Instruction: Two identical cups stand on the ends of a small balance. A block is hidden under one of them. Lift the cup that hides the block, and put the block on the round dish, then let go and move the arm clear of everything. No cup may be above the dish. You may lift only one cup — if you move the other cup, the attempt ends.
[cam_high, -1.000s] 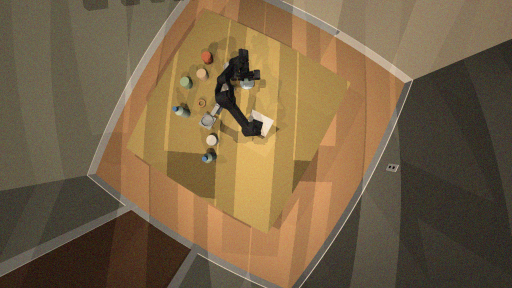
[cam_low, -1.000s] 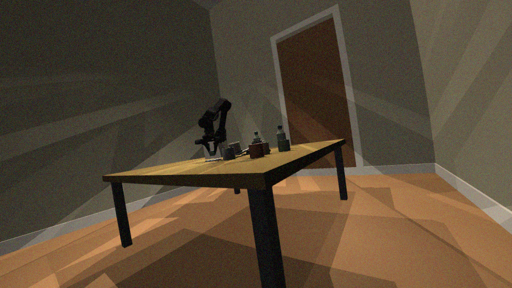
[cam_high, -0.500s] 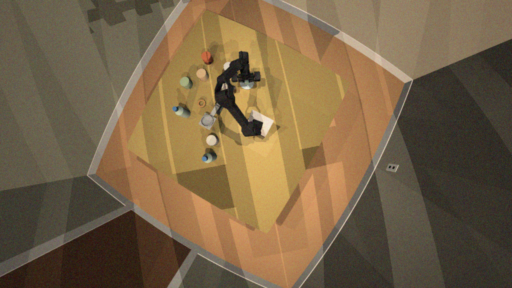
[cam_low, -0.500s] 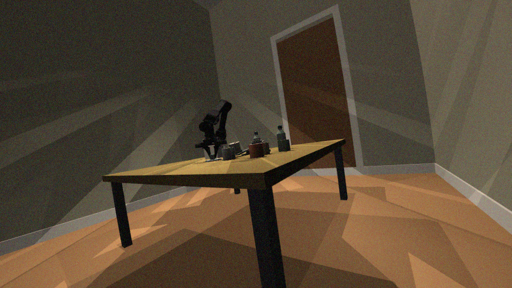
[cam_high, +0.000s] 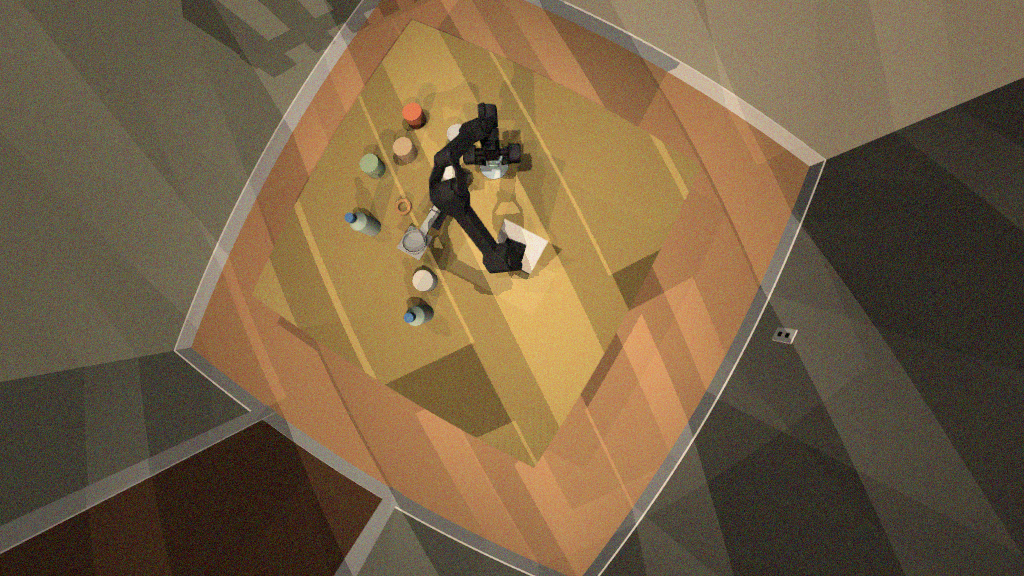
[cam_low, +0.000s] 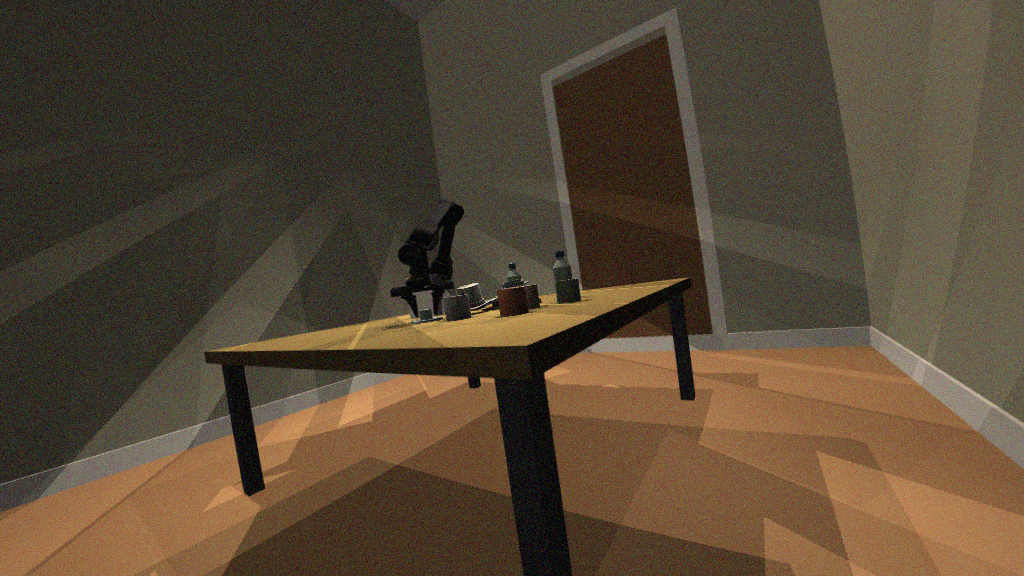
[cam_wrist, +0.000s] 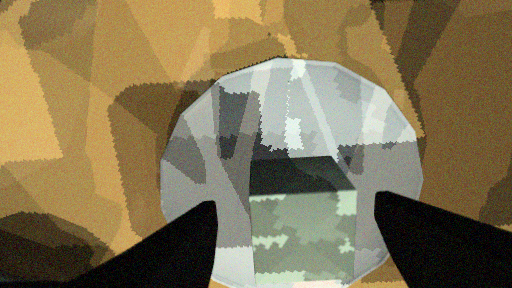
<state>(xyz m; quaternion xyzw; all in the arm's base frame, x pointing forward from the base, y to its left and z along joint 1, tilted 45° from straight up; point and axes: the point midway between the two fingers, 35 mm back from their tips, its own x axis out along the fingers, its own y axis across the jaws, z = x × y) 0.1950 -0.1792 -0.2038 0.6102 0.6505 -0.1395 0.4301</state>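
My gripper (cam_wrist: 295, 208) (cam_low: 426, 308) is open, its fingers apart on either side of the green block (cam_wrist: 302, 235) (cam_low: 426, 313), with a gap at each side. The block stands on the pale round dish (cam_wrist: 200, 150) (cam_high: 494, 172) (cam_low: 429, 320). The balance has one bare end pan (cam_high: 413, 242). A white cup (cam_high: 448, 172) (cam_low: 470, 293) is on its other end, partly hidden by the arm in the top view. Another white cup (cam_high: 423, 280) stands on the table beyond the bare pan. No cup is above the dish.
A grey-white cup (cam_high: 454, 131) (cam_low: 456, 306) stands close to the dish. A red cup (cam_high: 413, 114) (cam_low: 512, 300), a beige cup (cam_high: 404, 148), a green cup (cam_high: 370, 164), a small ring (cam_high: 397, 207) and two bottles (cam_high: 363, 223) (cam_high: 421, 313) stand farther off.
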